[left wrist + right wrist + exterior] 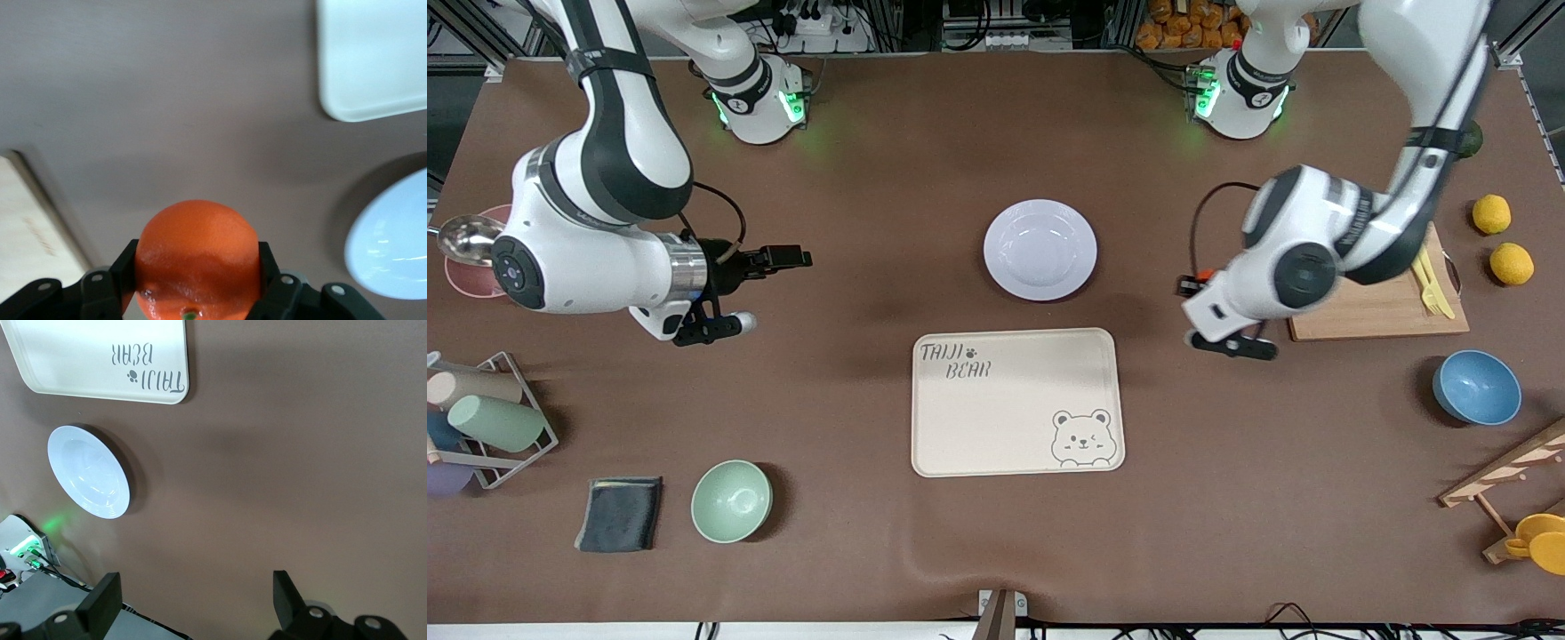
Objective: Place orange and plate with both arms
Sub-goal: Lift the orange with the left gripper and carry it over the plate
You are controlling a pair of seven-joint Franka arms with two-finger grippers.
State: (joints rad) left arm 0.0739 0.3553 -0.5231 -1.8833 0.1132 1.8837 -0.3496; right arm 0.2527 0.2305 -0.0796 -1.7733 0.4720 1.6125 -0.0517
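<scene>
Right end effector spread, left end effector clamped on the fruit

The right end effector hangs with fingers apart over bare brown bench; the round glossy pale lavender-white plate lies mid-bench, just farther from the front camera than the cream rectangular bear-printed tray; the left end effector, over the bench beside the wooden cutting board, grips the small round bright orange
</scene>
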